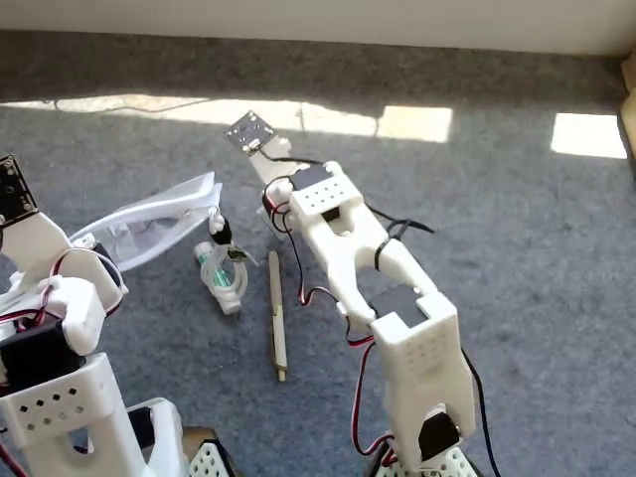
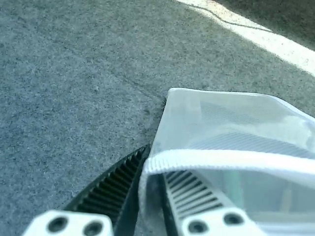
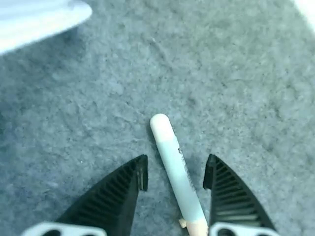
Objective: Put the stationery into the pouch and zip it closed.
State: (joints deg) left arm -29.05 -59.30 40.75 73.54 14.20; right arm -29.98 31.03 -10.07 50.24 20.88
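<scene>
The left claw [image 2: 155,167] is clenched on the woven rim of the white translucent mesh pouch [image 2: 231,132]. The fabric is pinched tight in its ribbed black grip, and the bag's mouth looks partly open just beyond it.

Over to the right claw [image 3: 177,158]: released, jaws spread wide, straddling the slim pale-beige pen [image 3: 166,140] that lies flat on the grey felted desk [image 3: 246,73]. The pen's rounded end pokes out just ahead of the claw, with a gap showing on either side near the tips.

A small clear, green-tinted item [image 1: 225,274] with a black clip-like end lies beside the right claw, between pen and pouch.

The pouch looks empty so far, so this reads as the first pick: the pen. The next move, by the look of it, calls for closing squarely on the barrel, lifting it, then carrying it across to the held mouth, which is a narrow target.
</scene>
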